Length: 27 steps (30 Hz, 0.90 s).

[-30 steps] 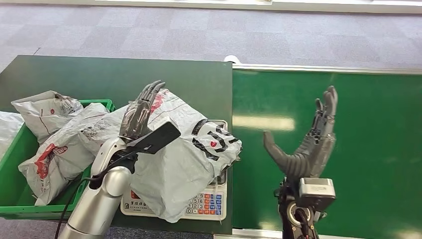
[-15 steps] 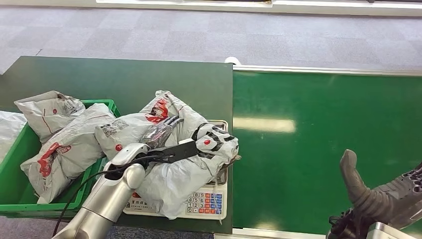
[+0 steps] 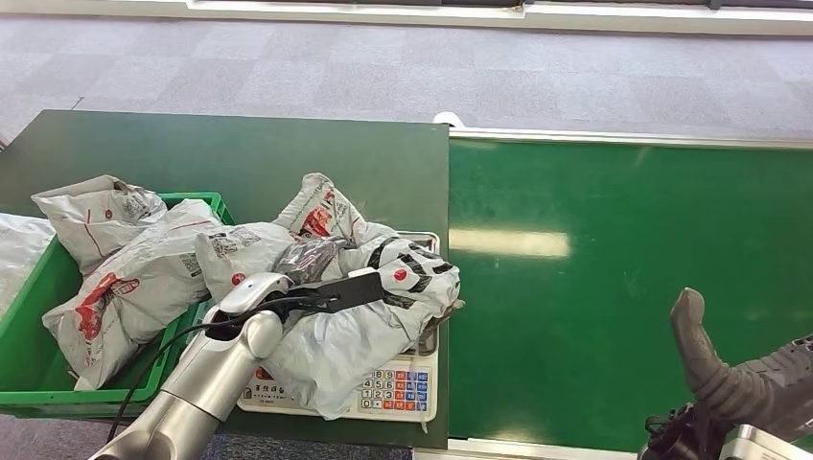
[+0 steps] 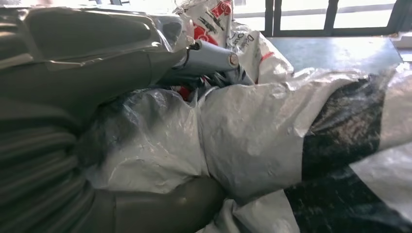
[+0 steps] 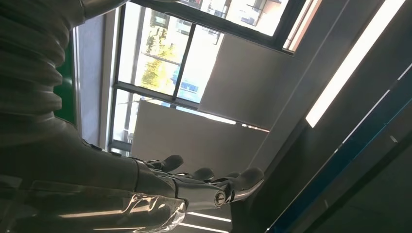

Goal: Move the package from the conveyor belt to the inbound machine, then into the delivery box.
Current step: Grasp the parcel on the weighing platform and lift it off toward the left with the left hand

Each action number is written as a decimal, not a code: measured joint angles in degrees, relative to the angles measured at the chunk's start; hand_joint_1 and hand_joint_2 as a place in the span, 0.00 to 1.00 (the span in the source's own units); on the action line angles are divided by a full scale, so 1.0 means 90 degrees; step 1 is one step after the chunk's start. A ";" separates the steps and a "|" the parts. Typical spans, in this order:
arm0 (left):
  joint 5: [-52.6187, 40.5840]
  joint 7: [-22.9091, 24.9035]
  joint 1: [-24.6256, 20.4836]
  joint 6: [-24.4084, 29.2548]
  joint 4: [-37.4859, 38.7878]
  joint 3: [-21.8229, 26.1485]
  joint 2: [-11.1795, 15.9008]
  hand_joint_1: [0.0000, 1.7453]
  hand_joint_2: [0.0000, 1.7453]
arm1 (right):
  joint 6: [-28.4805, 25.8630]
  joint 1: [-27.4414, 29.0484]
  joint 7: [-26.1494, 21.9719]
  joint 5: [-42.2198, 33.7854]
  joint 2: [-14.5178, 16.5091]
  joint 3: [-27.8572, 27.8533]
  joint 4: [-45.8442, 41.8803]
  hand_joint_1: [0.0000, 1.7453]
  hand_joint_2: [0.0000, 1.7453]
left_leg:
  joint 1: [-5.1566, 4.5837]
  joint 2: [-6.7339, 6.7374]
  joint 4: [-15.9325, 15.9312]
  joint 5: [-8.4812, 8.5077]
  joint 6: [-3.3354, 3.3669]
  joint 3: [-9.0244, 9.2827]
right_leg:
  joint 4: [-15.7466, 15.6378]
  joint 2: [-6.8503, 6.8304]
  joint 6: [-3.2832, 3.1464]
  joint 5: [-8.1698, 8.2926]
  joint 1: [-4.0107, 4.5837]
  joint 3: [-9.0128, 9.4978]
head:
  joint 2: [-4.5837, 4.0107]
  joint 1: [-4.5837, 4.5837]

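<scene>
Head view: the crumpled grey plastic mailer package with black and red print (image 3: 369, 307) lay on the white keypad weighing scale (image 3: 398, 391) on the dark green counter (image 3: 240, 153), just beside the green plastic delivery crate (image 3: 29, 379) that held other grey bags (image 3: 129, 278); its long axis ran roughly from the crate side toward the bright green conveyor belt (image 3: 623, 249), the black-printed end pointing at the belt
Left hand (image 3: 307, 278): fingers were closed into the bag's folds
Right hand (image 3: 738, 383): low over the belt, thumb raised, holding nothing
Left wrist view: thumb (image 4: 165, 206) and fingers (image 4: 97, 39) pinched a bunched ridge of the package (image 4: 252, 131)
Right wrist view: fingers (image 5: 209, 187) were spread and held nothing
Advice: judged wise to lift straight up with a firm pinch on the bunched plastic before swinging toward the crate, lest the slack bag drag the scale
</scene>
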 joint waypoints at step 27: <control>0.2784 -0.3336 0.1231 0.4928 -0.4501 0.1122 0.0080 0.96 1.00 | 0.0347 0.0275 -0.0234 -0.0472 0.0350 -0.0541 -0.0087 0.00 1.00 | 0.0001 0.0006 0.0000 -0.0003 -0.0003 -0.0062 | 0.0001 0.0005 -0.0001 -0.0001 0.0001 -0.0064 | 0.0000 -0.0001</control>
